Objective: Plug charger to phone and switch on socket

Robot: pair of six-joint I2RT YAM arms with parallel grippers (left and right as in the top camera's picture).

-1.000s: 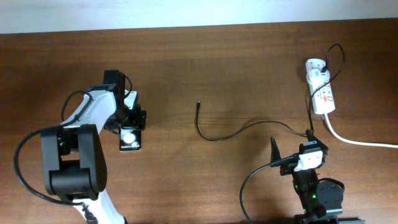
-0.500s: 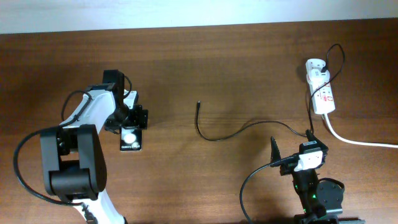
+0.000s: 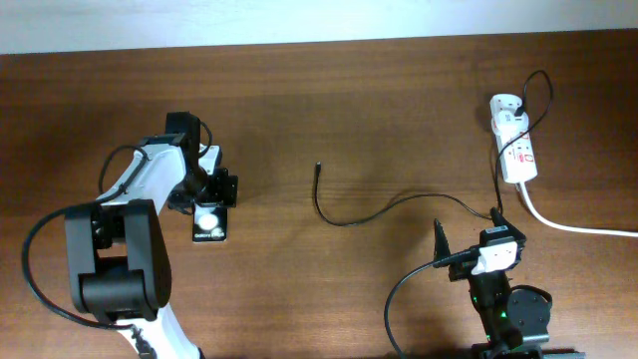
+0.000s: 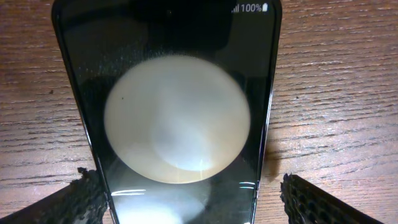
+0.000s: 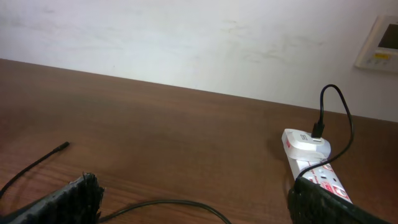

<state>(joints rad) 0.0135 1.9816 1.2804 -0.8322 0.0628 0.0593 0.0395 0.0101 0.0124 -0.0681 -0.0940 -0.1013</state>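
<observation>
From above, the left gripper point(image 3: 211, 191) hangs over the far end of the phone point(image 3: 208, 227), which lies flat on the table point(image 3: 399, 90) toward its left edge. Against a second ago, its fingers stand slightly further apart and the phone has not shifted. The charger point(image 3: 344, 221) lies just as before: its plug tip sits loose mid-table and well apart from the phone, and the thin cable curves right to the adapter point(image 3: 505, 104) in the socket point(image 3: 518, 150) near the far right corner. A thick white cord point(image 3: 578, 227) leaves the socket toward the right edge. The right gripper point(image 3: 467, 231) at the near edge has not moved, with its jaws spread wide. In the left wrist view the phone fills the frame between the two fingers point(image 4: 317, 200). Bare wood shows between the right one and the phone's side; the left one sits just beside the other side, and whether it touches is unclear. The right wrist view shows its fingers point(image 5: 56, 202) far apart, with the cable lying on the wood between them.
</observation>
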